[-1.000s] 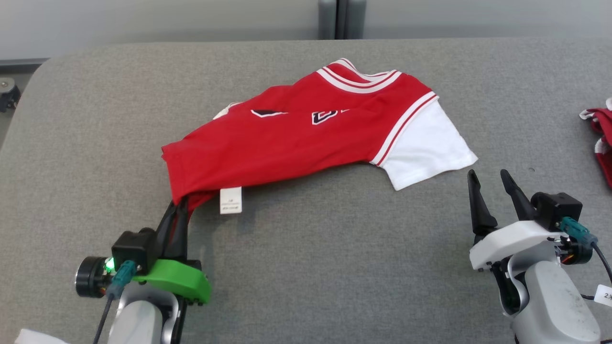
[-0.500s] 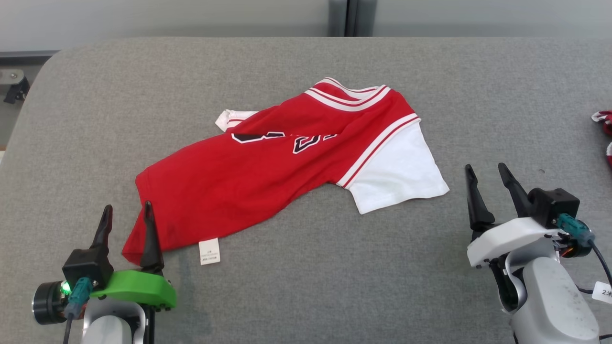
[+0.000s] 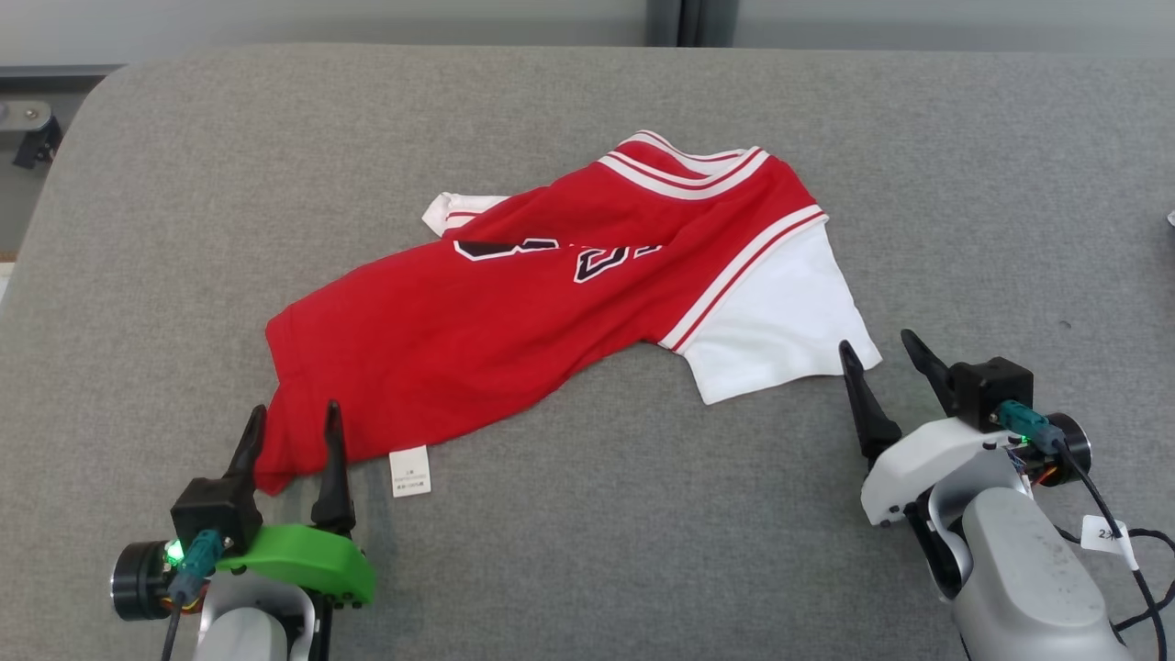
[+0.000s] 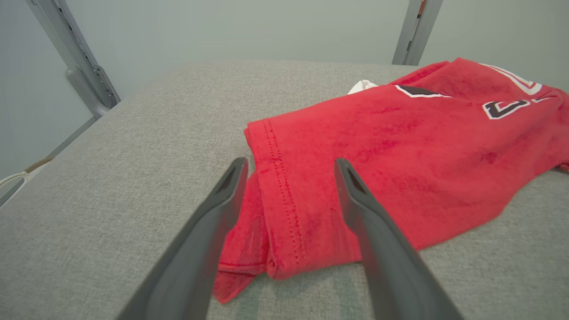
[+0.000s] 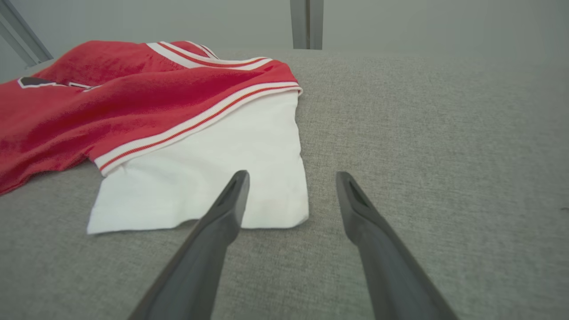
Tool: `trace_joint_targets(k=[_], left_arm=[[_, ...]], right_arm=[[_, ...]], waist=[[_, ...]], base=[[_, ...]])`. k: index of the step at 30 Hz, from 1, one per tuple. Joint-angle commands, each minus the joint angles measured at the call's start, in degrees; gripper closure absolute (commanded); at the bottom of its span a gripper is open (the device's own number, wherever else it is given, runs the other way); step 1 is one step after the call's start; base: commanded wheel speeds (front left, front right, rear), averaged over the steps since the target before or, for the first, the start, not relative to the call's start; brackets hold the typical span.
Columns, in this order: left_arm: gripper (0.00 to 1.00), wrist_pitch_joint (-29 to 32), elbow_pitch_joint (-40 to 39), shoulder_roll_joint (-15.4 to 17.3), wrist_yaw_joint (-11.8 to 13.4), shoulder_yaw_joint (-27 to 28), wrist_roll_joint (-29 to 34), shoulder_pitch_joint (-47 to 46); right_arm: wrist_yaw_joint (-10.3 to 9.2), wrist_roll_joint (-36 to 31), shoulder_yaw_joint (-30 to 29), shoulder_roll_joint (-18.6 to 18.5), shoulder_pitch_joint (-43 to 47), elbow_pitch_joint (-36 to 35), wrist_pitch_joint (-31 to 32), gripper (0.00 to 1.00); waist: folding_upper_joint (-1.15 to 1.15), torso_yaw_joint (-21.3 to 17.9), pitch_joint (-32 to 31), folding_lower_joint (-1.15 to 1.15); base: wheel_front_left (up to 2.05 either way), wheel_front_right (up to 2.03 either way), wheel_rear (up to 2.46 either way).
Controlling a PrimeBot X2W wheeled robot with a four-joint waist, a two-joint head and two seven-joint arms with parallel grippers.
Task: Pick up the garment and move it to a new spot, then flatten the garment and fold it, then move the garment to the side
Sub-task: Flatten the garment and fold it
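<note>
1. Head view: a red shirt [image 3: 514, 340] with white sleeves lies crumpled and slanted across the middle of the grey table [image 3: 643, 569], collar toward the far side, hem toward the near left
2. Left fingers [image 3: 333, 459] stand wide apart and grip nothing; the shirt's near hem corner lies between their tips, and I cannot tell whether they touch the cloth
3. Left wrist view shows that corner tucked under itself, its stitched hem running up between the two fingers [image 4: 204, 240]
4. A white label [image 3: 409, 472] sticks out from the shirt's near side edge, flat on the table, near the left fingers
5. Right fingers [image 3: 861, 404] are also spread wide and empty, tips just beside the outer corner of the white sleeve [image 3: 780, 321]
6. Right wrist view: one finger [image 5: 209, 240] crosses the sleeve's [image 5: 200, 169] near edge, the other lies over bare table
</note>
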Motion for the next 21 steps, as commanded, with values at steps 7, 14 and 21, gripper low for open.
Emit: trace_joint_targets(k=[7,14,21], left_arm=[[0.0,-0.01,1.47,0.09,-0.35,-1.55,-1.38,0.16],[0.0,-0.01,1.93,0.07,-0.28,-2.03,-1.6,0.17],[0.0,-0.01,2.51,0.07,-0.37,-2.83,-2.28,1.42]], right_arm=[[-0.12,-3.17,-2.59,-0.22,-3.36,7.08,-0.1,0.0],[-0.11,-3.69,-2.67,-0.23,-5.34,12.99,0.03,1.0],[-0.12,-6.21,-11.49,-0.28,-3.38,9.15,-0.04,1.0]], waist=[[0.0,2.2,0.67,0.0],[0.0,3.13,0.66,0.0],[0.0,2.16,-0.36,0.0]], base=[[0.0,0.0,0.0],[0.0,0.0,0.0],[0.0,0.0,0.0]])
